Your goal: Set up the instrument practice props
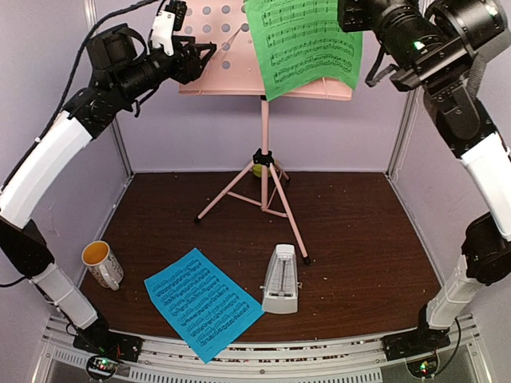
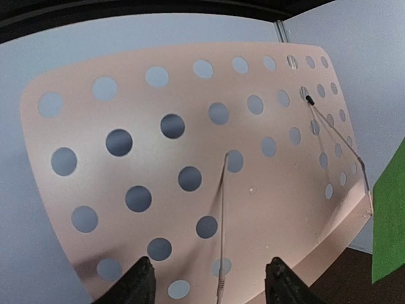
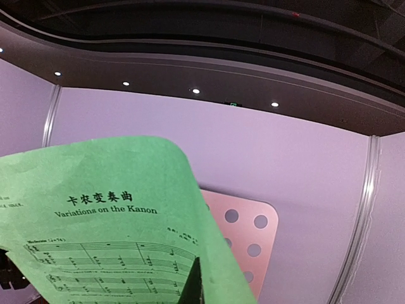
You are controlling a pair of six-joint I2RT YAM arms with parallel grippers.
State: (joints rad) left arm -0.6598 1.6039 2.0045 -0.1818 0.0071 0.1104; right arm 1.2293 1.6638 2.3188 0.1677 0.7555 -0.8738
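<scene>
The pink music stand (image 1: pixel 264 152) stands on its tripod at the back of the table, with its perforated desk (image 1: pixel 209 78) up high. The green sheet (image 1: pixel 307 44) hangs over the desk's right half. My right gripper (image 1: pixel 348 17) is at the sheet's top right corner, shut on the green sheet (image 3: pixel 107 215), with one dark finger (image 3: pixel 193 286) in front of it. My left gripper (image 1: pixel 206 57) is open and empty just in front of the desk's left half (image 2: pixel 190 145), its jaws wide apart. The blue sheet (image 1: pixel 204 303) lies flat at the front. The metronome (image 1: pixel 281 279) stands to its right.
A white patterned mug (image 1: pixel 102 263) stands at the front left. A small lime-green bowl (image 1: pixel 257 169) peeks out behind the stand's hub. Thin wire page holders (image 2: pixel 223 215) lie against the desk. Enclosure walls close in the back and sides.
</scene>
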